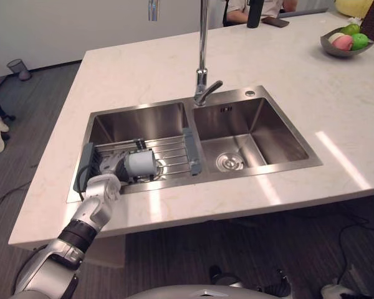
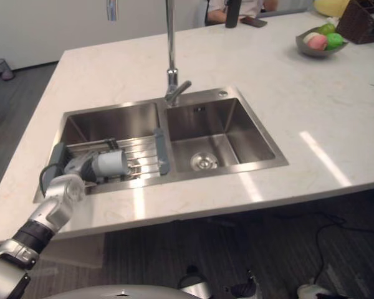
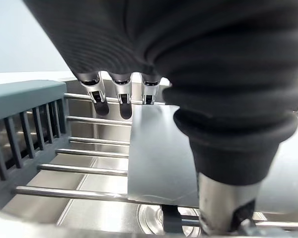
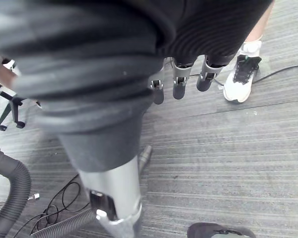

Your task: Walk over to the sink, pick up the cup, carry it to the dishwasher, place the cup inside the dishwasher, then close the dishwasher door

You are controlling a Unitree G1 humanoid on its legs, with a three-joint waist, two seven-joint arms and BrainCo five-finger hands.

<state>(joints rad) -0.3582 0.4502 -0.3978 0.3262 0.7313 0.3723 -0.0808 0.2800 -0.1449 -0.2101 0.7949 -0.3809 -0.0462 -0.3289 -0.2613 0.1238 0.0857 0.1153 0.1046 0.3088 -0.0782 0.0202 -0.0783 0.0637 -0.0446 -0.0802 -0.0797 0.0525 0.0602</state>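
Left hand (image 1: 111, 167) is open around cup (image 1: 141, 165) in sink (image 1: 277, 134).

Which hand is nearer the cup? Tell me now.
Left. The left hand is open around the cup on the sink rack; the right hand hangs over the floor, away from it.

Kitchen in an open-plan, office-type setting. Double stainless sink (image 1: 280, 134) set into a pale stone island surface (image 1: 137, 68). Wire drying rack (image 1: 171, 149) across the basin at the left robot hand (image 1: 111, 167). Tall faucet (image 1: 203, 43) beyond and right of the hand. Fruit bowl (image 1: 340, 52) far to its right. Grey floor (image 1: 31, 143) and waste bin (image 1: 15, 66) to its left. Seated person (image 1: 240, 9) beyond.
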